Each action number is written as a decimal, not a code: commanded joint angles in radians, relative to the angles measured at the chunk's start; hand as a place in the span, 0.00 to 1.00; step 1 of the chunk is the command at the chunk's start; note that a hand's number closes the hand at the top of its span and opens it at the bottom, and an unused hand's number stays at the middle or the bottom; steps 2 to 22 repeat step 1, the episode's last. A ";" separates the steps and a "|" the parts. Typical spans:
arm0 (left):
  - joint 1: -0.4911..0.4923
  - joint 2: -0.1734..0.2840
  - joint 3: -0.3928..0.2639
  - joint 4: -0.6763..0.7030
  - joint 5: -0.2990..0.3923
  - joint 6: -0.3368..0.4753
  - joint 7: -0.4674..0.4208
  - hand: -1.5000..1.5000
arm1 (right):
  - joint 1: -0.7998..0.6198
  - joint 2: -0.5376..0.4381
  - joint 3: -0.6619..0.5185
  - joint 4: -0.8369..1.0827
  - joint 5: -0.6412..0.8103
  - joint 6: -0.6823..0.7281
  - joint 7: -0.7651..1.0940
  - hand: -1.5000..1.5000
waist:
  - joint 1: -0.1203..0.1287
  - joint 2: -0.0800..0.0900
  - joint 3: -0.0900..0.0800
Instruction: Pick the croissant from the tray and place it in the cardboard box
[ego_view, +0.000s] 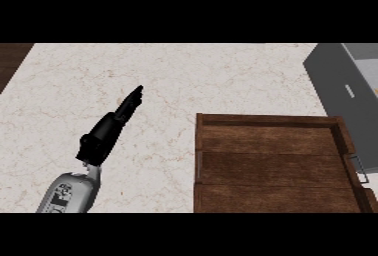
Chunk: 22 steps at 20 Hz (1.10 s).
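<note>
A brown wooden tray (271, 121) lies on the counter at the lower right, and its inside shows bare planks with no croissant in sight. My left hand (111, 127) stretches up from the lower left over the pale marble counter, fingers straight and open, holding nothing. It stays to the left of the tray, apart from it. The cardboard box shows at the right edge of the head view, but my right hand doesn't show.
The grey cardboard box stands at the right edge, behind the tray. Dark wood (11, 60) borders the marble counter (184, 75) at the upper left.
</note>
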 joint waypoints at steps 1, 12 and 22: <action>0.022 0.011 0.012 -0.029 0.007 -0.005 0.004 0.50 | -0.018 -0.092 -0.118 0.093 -0.110 0.110 0.006 0.00 | 0.006 0.002 0.001; 0.022 0.011 0.012 -0.029 0.007 -0.005 0.004 0.50 | -0.018 -0.092 -0.118 0.093 -0.110 0.110 0.006 0.00 | 0.006 0.002 0.001; 0.022 0.011 0.012 -0.029 0.007 -0.005 0.004 0.50 | -0.018 -0.092 -0.118 0.093 -0.110 0.110 0.006 0.00 | 0.006 0.002 0.001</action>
